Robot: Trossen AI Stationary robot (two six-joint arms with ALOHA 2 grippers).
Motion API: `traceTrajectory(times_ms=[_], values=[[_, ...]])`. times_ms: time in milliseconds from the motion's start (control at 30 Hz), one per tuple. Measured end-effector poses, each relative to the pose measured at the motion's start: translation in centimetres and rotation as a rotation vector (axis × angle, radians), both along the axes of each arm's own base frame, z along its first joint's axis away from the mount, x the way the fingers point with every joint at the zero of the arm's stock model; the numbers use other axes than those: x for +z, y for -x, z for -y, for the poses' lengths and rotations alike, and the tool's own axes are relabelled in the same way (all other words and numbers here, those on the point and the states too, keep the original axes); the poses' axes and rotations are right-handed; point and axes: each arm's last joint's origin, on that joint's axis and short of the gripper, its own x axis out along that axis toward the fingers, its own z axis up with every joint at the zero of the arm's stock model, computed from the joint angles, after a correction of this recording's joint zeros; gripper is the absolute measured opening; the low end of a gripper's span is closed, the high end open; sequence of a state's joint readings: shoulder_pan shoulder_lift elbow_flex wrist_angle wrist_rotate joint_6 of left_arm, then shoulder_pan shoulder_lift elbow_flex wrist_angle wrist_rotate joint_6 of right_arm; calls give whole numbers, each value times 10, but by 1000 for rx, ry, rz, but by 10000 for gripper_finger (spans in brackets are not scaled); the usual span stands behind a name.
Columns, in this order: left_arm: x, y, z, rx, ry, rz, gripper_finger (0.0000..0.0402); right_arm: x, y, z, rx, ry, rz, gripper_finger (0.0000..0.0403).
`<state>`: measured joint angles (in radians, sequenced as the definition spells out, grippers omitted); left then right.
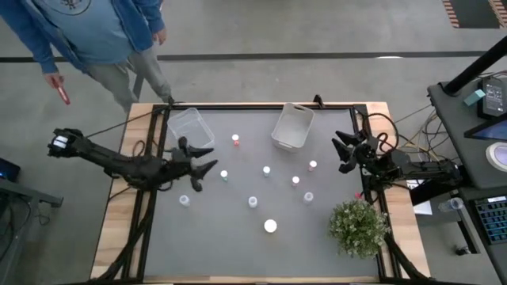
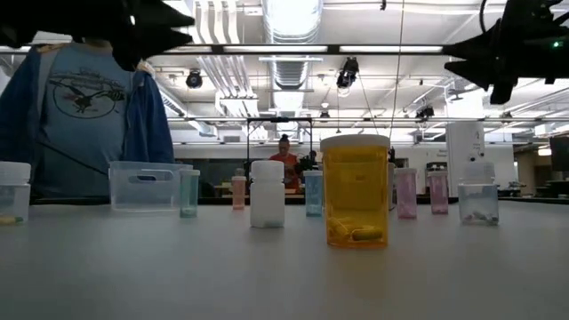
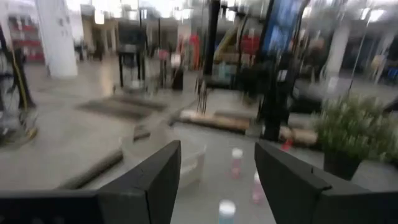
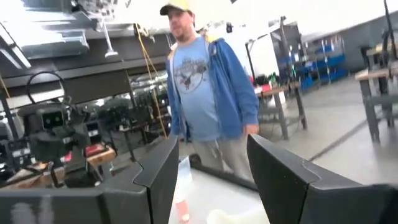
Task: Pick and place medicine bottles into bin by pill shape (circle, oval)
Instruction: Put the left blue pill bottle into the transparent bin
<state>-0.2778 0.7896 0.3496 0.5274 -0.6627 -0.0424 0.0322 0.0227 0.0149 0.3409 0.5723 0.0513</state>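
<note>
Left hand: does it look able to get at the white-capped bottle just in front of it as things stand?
Probably yes. The left hand hangs open above the table, and the white-capped bottle stands alone just beyond its fingertips with bare mat around it. The nearest bin sits off to the side, out of the path.

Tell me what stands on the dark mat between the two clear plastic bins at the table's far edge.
In the high view, one small red bottle with a white cap stands between the left clear bin and the right clear bin; the rest is bare mat.
</note>
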Motion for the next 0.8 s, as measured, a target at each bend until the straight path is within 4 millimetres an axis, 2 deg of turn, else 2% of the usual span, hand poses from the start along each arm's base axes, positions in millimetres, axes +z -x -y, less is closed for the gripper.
traceTrajectory(times_ms=[67, 267, 533, 800], values=[[8, -9, 1, 4, 19, -60, 191, 2, 1, 0, -9, 38, 4, 183], [14, -33, 3, 25, 64, -354, 191, 12, 4, -1, 3, 116, 73, 183], [27, -70, -4, -70, 138, -643, 191, 22, 10, -2, -11, 201, 150, 183], [16, -102, -21, -89, 226, -1012, 191, 31, 13, -2, -43, 258, 153, 183]])
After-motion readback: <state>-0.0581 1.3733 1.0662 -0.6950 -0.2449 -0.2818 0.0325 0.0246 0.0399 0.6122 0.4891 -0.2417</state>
